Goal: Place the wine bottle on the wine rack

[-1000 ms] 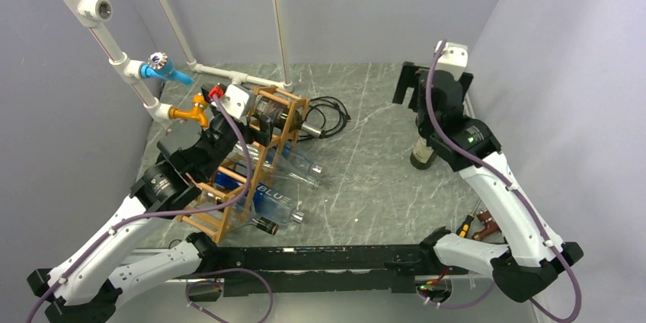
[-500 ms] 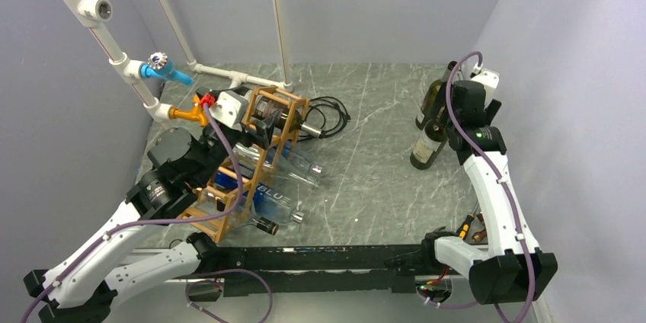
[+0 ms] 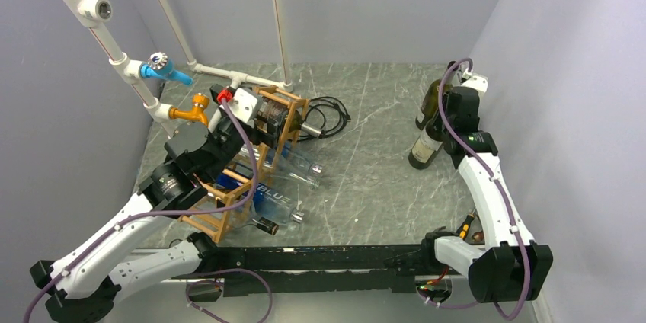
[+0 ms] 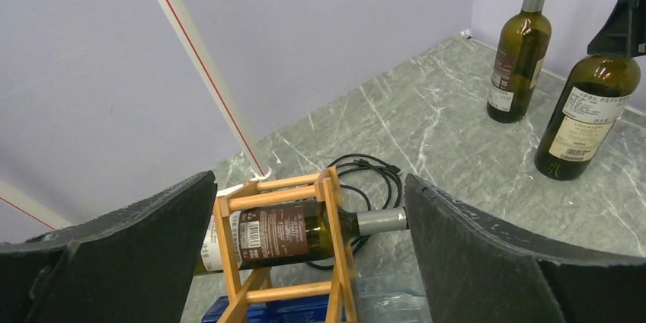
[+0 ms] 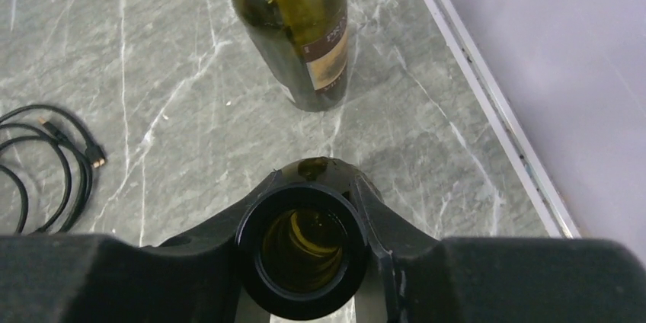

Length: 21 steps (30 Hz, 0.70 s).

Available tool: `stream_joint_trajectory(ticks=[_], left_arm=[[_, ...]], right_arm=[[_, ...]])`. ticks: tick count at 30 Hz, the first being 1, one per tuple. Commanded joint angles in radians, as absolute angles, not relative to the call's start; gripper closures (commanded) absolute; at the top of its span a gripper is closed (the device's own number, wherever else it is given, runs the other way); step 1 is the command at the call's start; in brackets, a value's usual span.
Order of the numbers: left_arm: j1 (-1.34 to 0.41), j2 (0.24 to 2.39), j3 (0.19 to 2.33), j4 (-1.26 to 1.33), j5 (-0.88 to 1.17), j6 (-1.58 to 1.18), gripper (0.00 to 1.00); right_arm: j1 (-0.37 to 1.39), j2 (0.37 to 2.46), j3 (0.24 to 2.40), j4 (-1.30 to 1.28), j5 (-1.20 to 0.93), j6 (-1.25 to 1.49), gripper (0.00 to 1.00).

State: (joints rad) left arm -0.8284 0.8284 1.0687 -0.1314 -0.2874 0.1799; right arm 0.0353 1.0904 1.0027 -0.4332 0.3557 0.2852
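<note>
A dark green wine bottle (image 3: 423, 148) with a pale label stands upright at the right of the table. My right gripper (image 3: 445, 119) is shut on its neck; the right wrist view looks straight down into the open mouth (image 5: 303, 251), with the black fingers (image 5: 190, 251) pressed on either side. The wine rack (image 3: 267, 144), an orange-brown stick lattice, stands at the left. It holds a brown-labelled bottle (image 4: 282, 233) in its top cell. My left gripper (image 4: 308, 247) hangs open above that cell, touching nothing.
A second green bottle (image 3: 429, 103) stands just behind the held one, near the right wall. Clear and blue bottles (image 3: 273, 195) lie in the rack's lower cells. A black cable (image 3: 329, 113) coils to the right of the rack. White pipes with taps (image 3: 164, 68) run along the left wall.
My right arm swung away from the back, came onto the near bottle's neck, and its jaws closed on it. The left arm shifted slightly over the rack, still open.
</note>
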Motion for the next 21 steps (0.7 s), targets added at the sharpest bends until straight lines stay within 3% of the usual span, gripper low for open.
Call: stream_joint_trajectory(ticks=[1,2,3,14,21], left_arm=[[-0.832,0.838,1.066,-0.09,-0.309,0.193,0.01],[-0.833,0.841,1.066,-0.088,-0.311,0.194,0.0],[-0.832,0.845,1.065,-0.089,-0.313,0.195,0.01],[-0.832,0.928,1.109,-0.141,-0.201,0.14,0.0],[-0.84,0.953,1.127,-0.152,-0.023,0.078,0.0]], right_arm=[[0.038,1.032,1.009,-0.404,0.24,0.257,0.91],[0.038,1.016,1.004,-0.398,0.212,0.257,0.99],[0.039,0.998,1.003,-0.396,0.181,0.26,1.0],[0.038,0.917,1.165,-0.503,-0.166,0.415,1.0],[0.038,0.885,1.178,-0.378,-0.428,0.683,1.0]])
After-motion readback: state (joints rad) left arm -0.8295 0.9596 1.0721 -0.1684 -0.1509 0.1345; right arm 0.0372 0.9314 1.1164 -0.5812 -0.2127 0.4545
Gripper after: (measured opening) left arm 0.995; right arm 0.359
